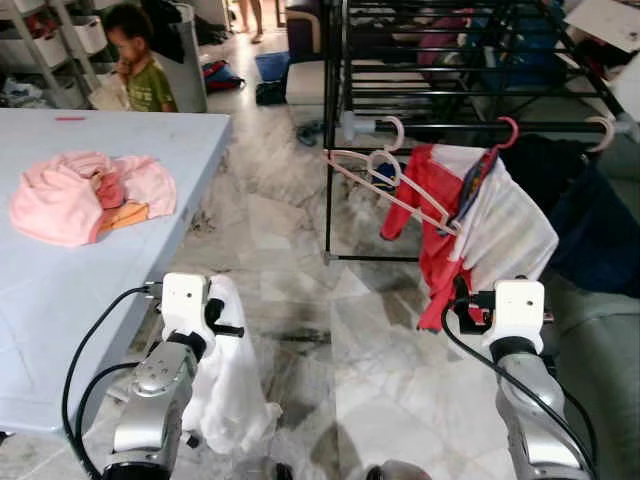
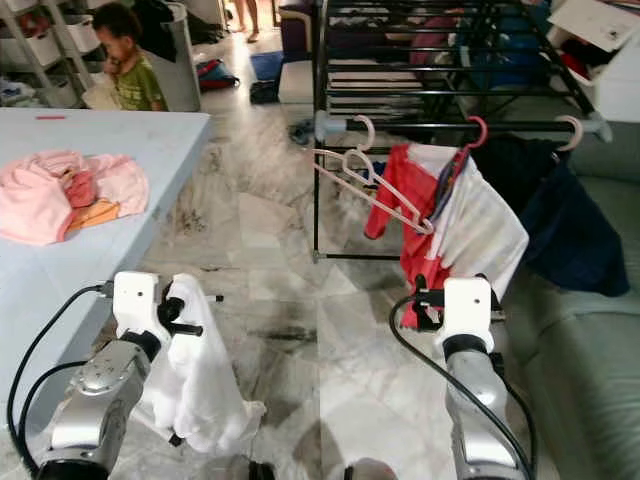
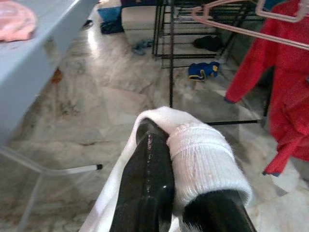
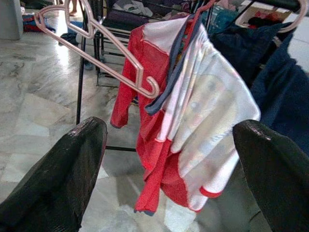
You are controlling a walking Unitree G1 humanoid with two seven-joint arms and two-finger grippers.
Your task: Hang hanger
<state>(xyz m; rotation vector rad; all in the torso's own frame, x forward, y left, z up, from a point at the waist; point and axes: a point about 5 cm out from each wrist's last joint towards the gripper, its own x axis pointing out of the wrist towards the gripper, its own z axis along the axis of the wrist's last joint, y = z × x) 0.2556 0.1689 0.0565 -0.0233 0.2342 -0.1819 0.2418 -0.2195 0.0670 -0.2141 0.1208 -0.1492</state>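
An empty pink hanger [image 1: 385, 185] hangs tilted from the black drying rack's rail [image 1: 440, 127]. Beside it on the rail hangs a red and white garment [image 1: 480, 225] on a red-hooked hanger. My right gripper [image 4: 169, 164] is open, held low in front of that garment and apart from it. My left gripper [image 3: 178, 193] is shut on a white garment [image 1: 230, 380], which droops toward the floor beside the table. A pink garment [image 1: 85, 195] lies bunched on the light blue table [image 1: 60, 290].
A dark blue garment [image 1: 590, 220] hangs at the rail's right end above a green sofa [image 1: 600, 350]. A person [image 1: 140, 60] stands beyond the table's far edge. Marble floor [image 1: 290, 260] lies open between table and rack.
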